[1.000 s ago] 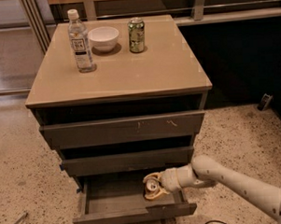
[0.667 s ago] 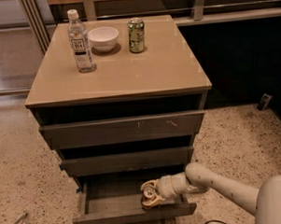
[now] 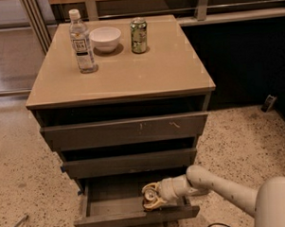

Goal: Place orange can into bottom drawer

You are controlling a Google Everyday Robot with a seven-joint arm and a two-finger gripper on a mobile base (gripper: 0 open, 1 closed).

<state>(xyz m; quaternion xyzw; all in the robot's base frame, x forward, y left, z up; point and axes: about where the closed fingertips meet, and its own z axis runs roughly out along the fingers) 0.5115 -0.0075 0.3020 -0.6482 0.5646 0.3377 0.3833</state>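
Warm, fairly even light from above. The bench (image 3: 131, 73) top shows a soft sheen, with short shadows at the bases of the bottle (image 3: 81, 42), bowl (image 3: 105, 37) and green can (image 3: 139, 35). The recesses above the drawer fronts are dark. The tool (image 3: 150, 196), clasping the orange can (image 3: 148, 195) inside the bottom drawer (image 3: 113, 202), sits in dimmer light. The background at right is nearly black.

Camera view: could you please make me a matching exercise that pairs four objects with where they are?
Things:
1 bottle
2 bowl
3 green can
4 orange can

Places:
A held in the gripper, at the front of the open bottom drawer
B leftmost on the cabinet top
C rightmost on the cabinet top
D between the other two on top

Pairs: 1-B, 2-D, 3-C, 4-A
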